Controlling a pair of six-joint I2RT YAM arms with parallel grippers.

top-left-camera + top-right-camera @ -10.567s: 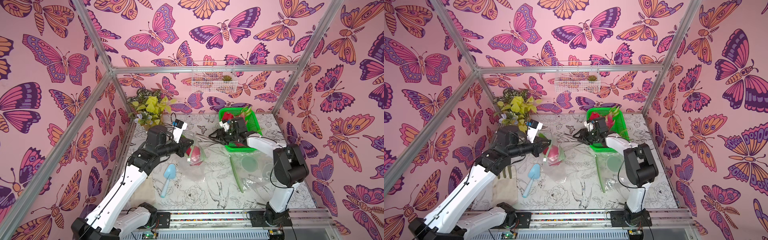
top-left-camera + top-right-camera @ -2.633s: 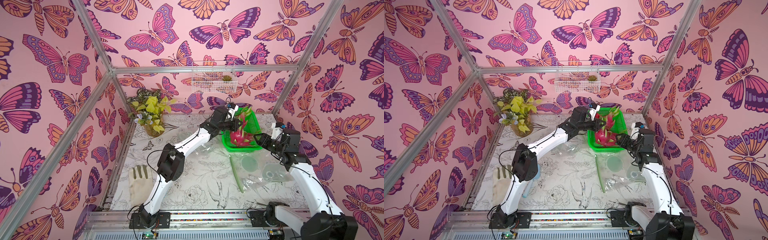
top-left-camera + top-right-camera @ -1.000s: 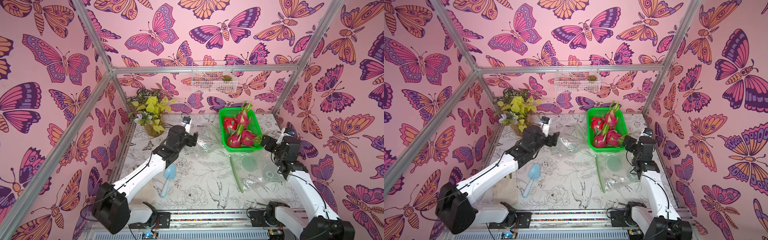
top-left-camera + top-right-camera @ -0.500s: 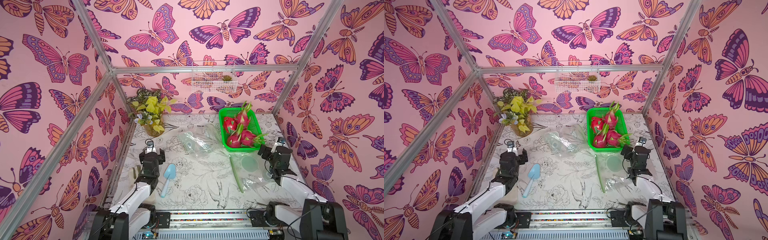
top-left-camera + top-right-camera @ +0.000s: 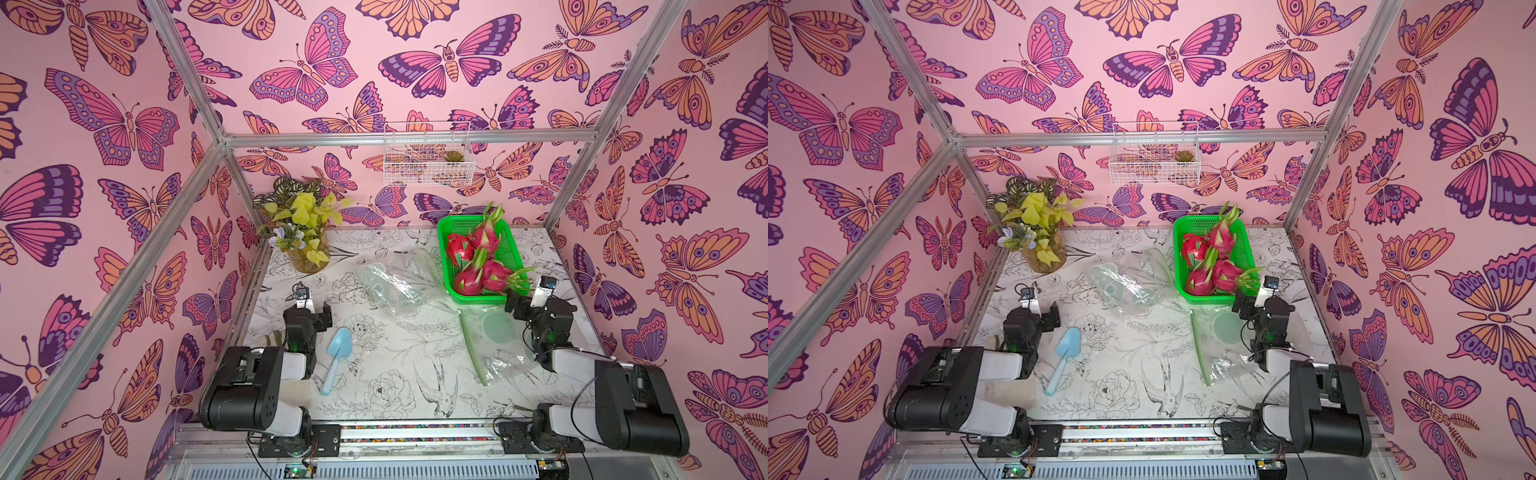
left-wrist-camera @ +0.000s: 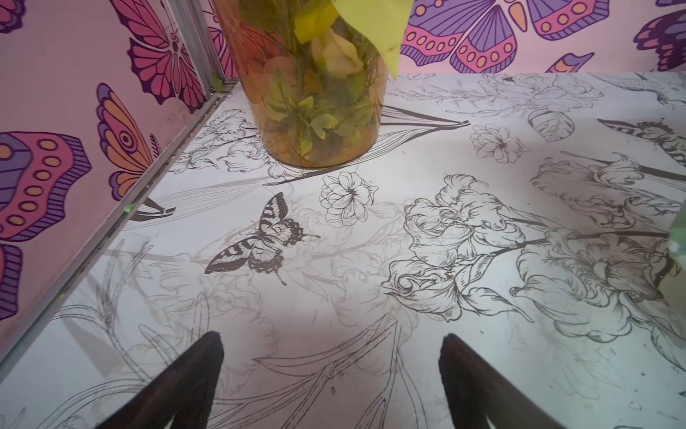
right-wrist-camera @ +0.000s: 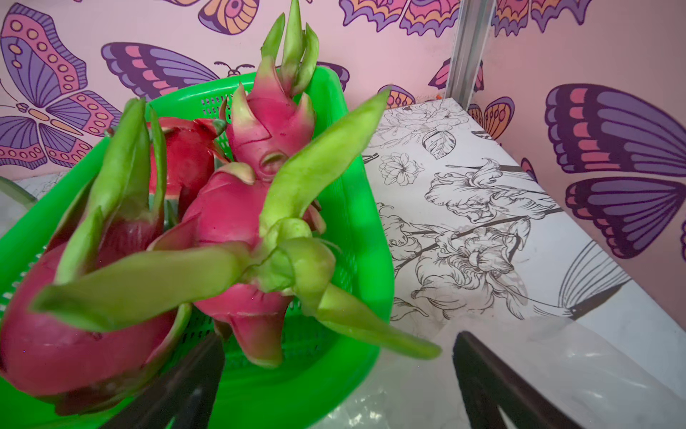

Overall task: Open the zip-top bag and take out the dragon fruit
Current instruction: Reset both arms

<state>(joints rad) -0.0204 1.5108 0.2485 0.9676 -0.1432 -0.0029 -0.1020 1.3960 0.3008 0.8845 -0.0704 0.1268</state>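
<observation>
Several magenta dragon fruit [image 5: 478, 266] [image 5: 1210, 266] with green-tipped scales lie in the green basket [image 5: 509, 249] at the back right in both top views. A crumpled clear zip-top bag [image 5: 395, 280] lies empty left of the basket. A second clear bag [image 5: 498, 357] with a green zip strip [image 5: 471, 349] lies in front of the basket. My left gripper [image 5: 309, 311] [image 6: 332, 345] hangs open over bare table at the front left. My right gripper [image 5: 523, 300] [image 7: 337, 345] is open just short of the basket's near corner, with the dragon fruit [image 7: 230, 215] close ahead.
A glass vase of yellow-green leaves [image 5: 305, 253] [image 6: 315, 111] stands at the back left. A blue scoop [image 5: 337, 351] lies beside the left arm, and a beige glove [image 5: 272, 338] shows under it. A white wire basket [image 5: 428, 160] hangs on the back wall.
Both arms have drawn back toward the front rail and folded up. The left gripper left the crumpled bag in the middle and its jaws have opened wide.
</observation>
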